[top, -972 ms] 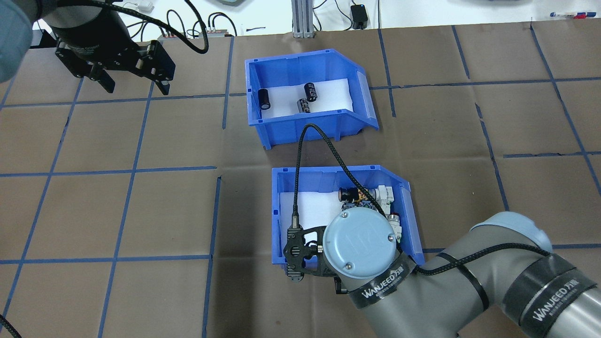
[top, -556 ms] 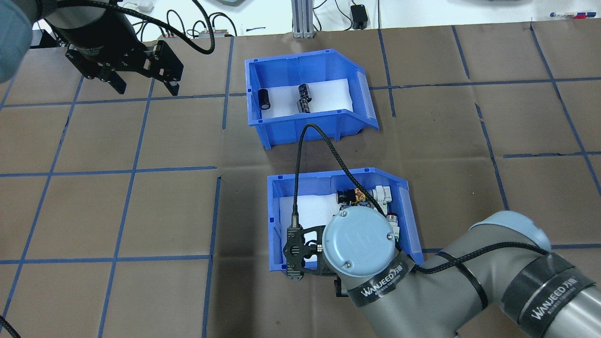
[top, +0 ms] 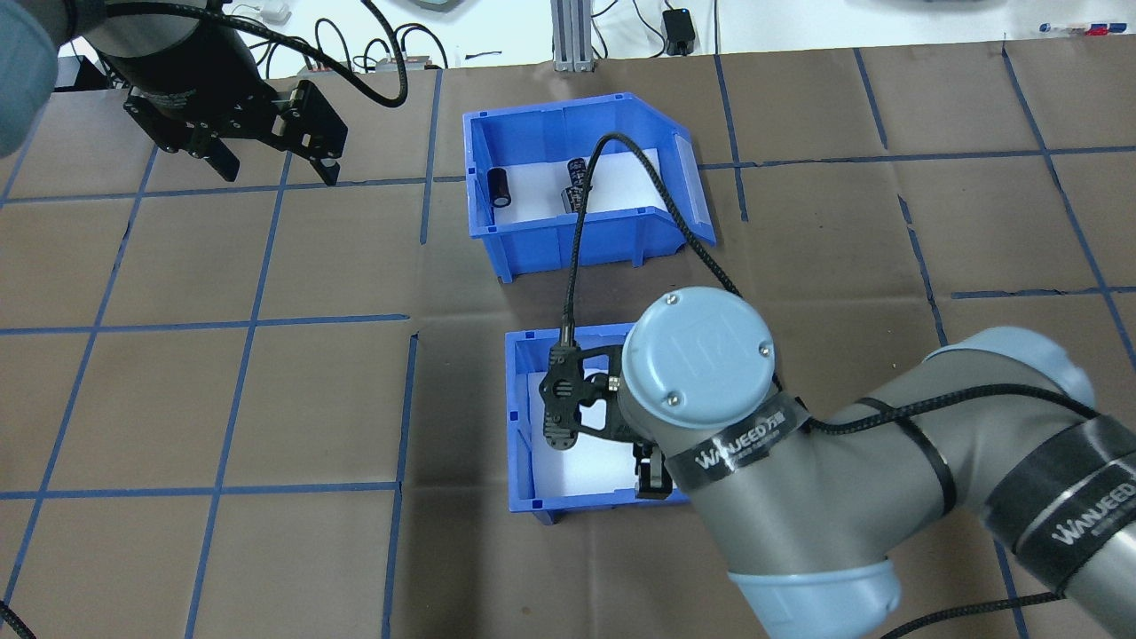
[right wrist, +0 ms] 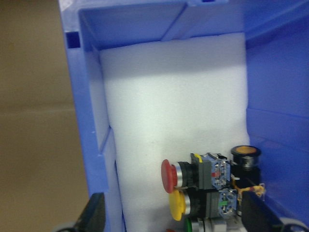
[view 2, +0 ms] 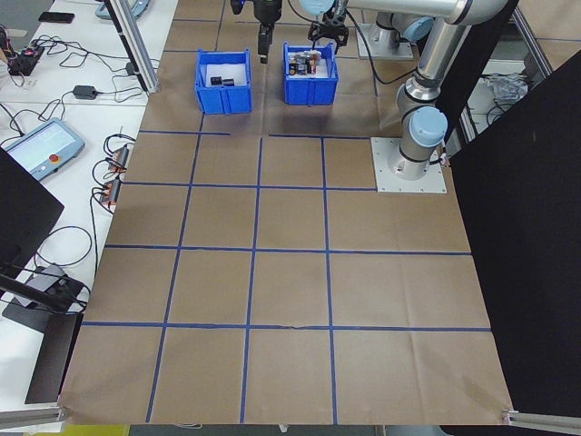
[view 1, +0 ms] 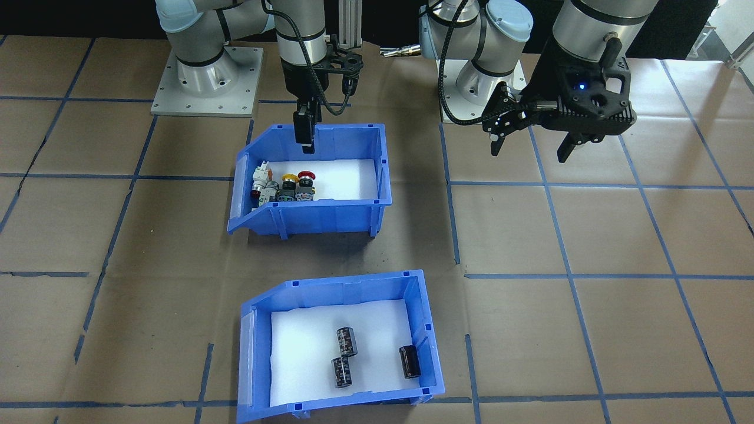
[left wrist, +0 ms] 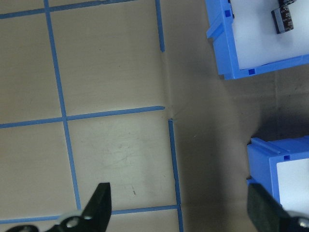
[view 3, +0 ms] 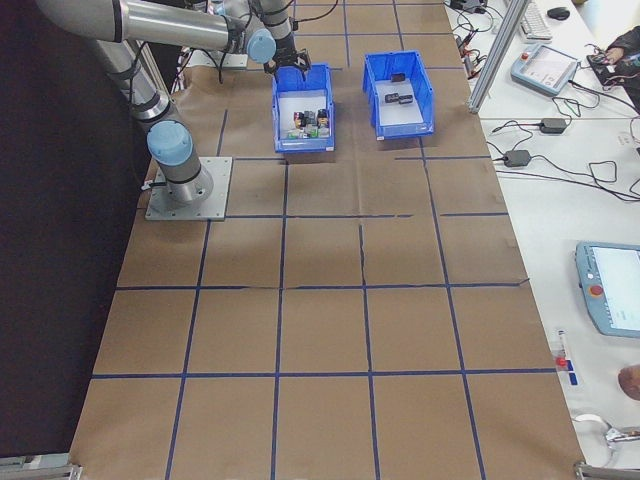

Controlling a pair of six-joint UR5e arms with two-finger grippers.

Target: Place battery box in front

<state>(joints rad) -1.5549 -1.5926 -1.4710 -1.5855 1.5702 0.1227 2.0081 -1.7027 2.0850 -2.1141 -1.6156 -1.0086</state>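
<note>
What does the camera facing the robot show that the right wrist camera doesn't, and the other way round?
Only the front-facing view shows the battery box with its three dark cells, both arms, and the left gripper hanging over bare table. Only the right wrist view shows the push-button switches close up, wiring included. Both show the switch bin and its white foam liner.

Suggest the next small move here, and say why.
Probably lift the right end effector clear of the switch box. It hangs open above that box and holds nothing, while the battery box sits untouched farther from the robot. The left end effector is open over bare table.
</note>
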